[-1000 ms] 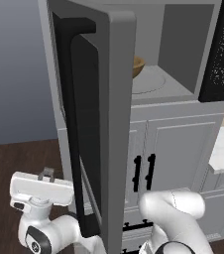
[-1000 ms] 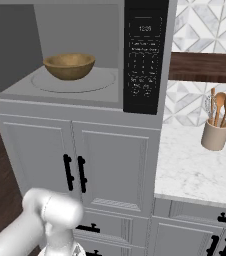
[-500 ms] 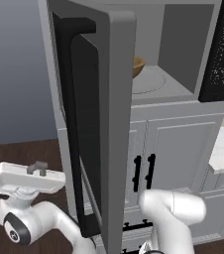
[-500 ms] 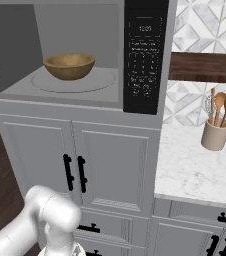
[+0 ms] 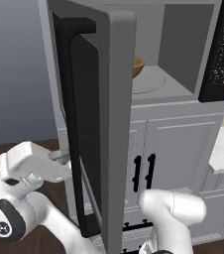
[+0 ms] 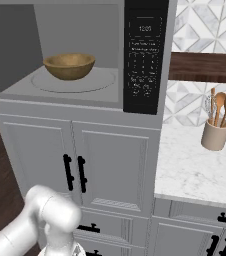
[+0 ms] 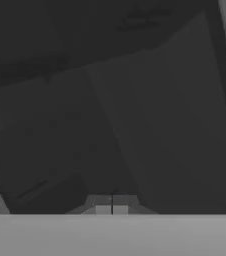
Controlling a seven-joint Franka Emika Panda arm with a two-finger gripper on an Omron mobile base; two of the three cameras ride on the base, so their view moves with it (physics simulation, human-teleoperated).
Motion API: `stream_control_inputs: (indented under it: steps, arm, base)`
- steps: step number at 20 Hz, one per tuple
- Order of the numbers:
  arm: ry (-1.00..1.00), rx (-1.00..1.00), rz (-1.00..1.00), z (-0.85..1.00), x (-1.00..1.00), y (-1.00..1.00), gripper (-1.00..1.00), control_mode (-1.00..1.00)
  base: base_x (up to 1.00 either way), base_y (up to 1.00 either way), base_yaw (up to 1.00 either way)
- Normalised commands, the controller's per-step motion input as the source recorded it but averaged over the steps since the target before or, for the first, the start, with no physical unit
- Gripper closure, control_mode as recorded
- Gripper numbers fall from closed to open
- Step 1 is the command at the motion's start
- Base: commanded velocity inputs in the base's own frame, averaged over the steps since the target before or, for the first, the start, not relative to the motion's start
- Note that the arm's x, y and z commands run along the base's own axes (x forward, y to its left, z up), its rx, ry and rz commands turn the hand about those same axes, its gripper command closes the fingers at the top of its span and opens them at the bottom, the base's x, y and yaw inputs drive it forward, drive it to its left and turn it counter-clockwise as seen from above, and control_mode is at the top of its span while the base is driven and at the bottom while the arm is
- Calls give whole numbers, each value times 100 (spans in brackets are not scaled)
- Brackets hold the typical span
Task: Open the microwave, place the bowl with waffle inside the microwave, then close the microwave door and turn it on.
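The microwave point(image 6: 85, 92) stands open above the cabinets, its black control panel point(image 6: 145, 55) on the right. The tan bowl point(image 6: 69, 66) sits on the round turntable point(image 6: 97, 82) inside the cavity; what it holds is hidden from this angle. An edge of the bowl point(image 5: 138, 67) peeks past the microwave door point(image 5: 120, 129), which is swung out toward me. My gripper point(image 5: 64, 158) is at the door's outer face, just left of the long black handle point(image 5: 78, 124). In the hand view the fingertips point(image 7: 103, 204) are together against dark glass, shut on nothing.
Gray cabinet doors with black handles point(image 6: 74, 172) sit below the microwave. A marble counter point(image 6: 195, 165) with a beige utensil holder point(image 6: 215, 136) lies to the right, under a dark wood shelf point(image 6: 205, 67). Dark wood floor point(image 5: 15, 149) stretches left of the door.
My hand has risen from low left and come in against the outer face of the door. The door and the bowl have not visibly moved.
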Motion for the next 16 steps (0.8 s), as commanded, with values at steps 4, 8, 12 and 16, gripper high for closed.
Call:
stream_control_inputs:
  steps: [4,8,12,16]
  arm:
    - [0,37,24,41,-53,-100,100,-100]
    - [0,38,20,43,-53,-100,100,-100]
    - [0,41,18,45,-52,-100,100,-100]
    - [0,40,16,45,-30,-100,100,-100]
  base:
    - [0,0,0]
    - [0,0,0]
    - [0,0,0]
    - [0,0,0]
